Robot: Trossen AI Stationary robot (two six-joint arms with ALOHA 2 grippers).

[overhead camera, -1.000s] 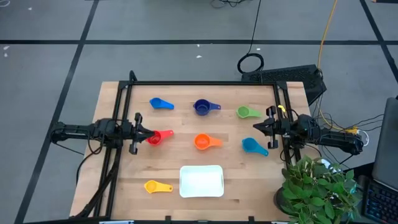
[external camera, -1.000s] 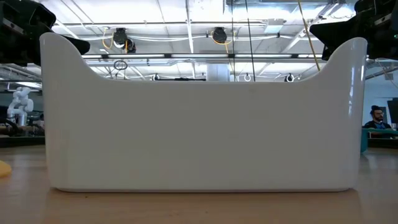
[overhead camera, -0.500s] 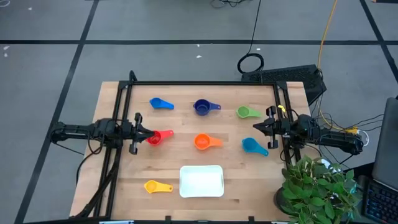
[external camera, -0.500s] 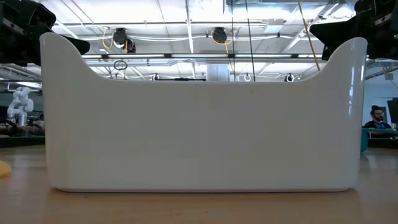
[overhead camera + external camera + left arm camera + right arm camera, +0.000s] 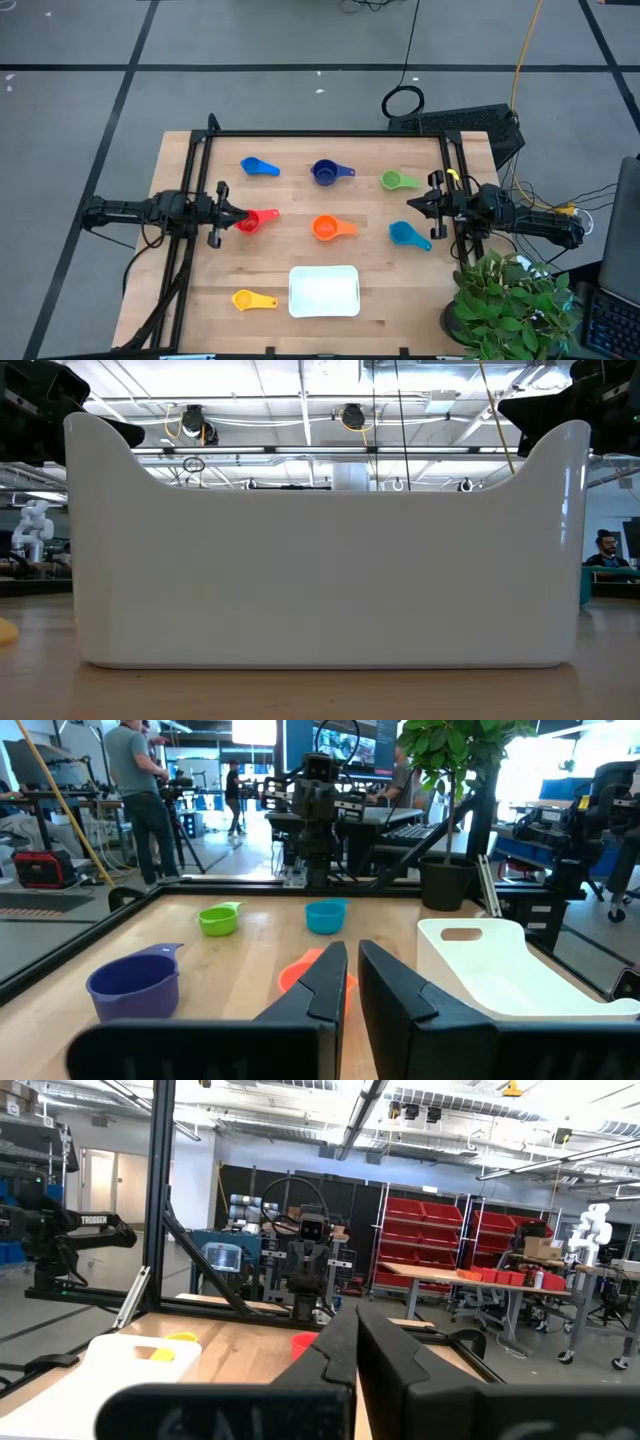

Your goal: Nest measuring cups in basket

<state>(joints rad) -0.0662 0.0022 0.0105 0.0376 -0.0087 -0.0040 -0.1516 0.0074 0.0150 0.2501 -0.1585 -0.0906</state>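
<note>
Your left gripper [image 5: 236, 216] sits at the left side of the surface [image 5: 180, 290], its fingers [image 5: 325, 982] nearly together with only a thin slit between them and nothing plainly clamped in it; the red cup [image 5: 256, 219] lies right at their tips, though you cannot tell whether they touch it. Beyond those tips, toward the back, lie the light blue cup [image 5: 257, 166] and the dark blue cup [image 5: 325, 172]; the yellow cup [image 5: 248, 299] lies toward the front edge. The orange cup [image 5: 325, 228] sits mid-surface, between the two sets of fingers; the white basket [image 5: 324, 290] stands just in front of it, nothing in it. Further right, the green cup [image 5: 394, 180] and the second light blue cup [image 5: 403, 233] lie either side of your right gripper's [image 5: 412, 203] tips; its fingers [image 5: 340, 1345] are pressed together, holding nothing, apart from both cups.
</note>
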